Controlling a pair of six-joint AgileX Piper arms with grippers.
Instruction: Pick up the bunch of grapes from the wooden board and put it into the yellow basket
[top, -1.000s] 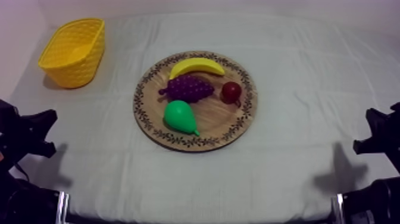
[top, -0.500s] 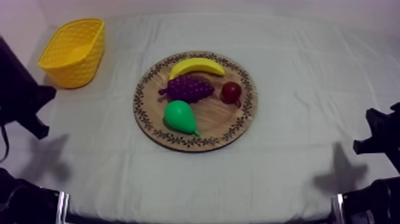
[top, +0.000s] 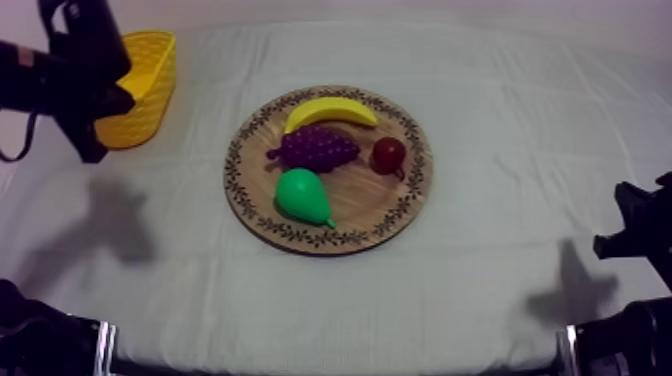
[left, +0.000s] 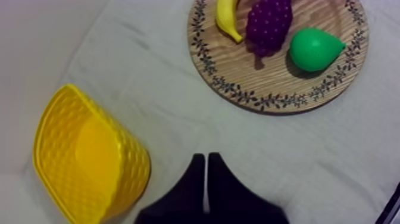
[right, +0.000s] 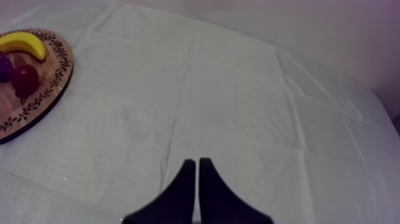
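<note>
Since the bunch of grapes was found at ten o'clock on the wooden board, between banana and pear, the left hand, fingers pressed together beside the yellow basket, was judged to need opening before being lowered squarely over the bunch.

The banana lies curved along the far edge of the board, with both ends pointing toward the near side. The pear lies on its side by the near left edge, its stem toward the near right. The small red fruit sits by the right edge, apart from both. A creased grey-white cloth spreads around the board.
</note>
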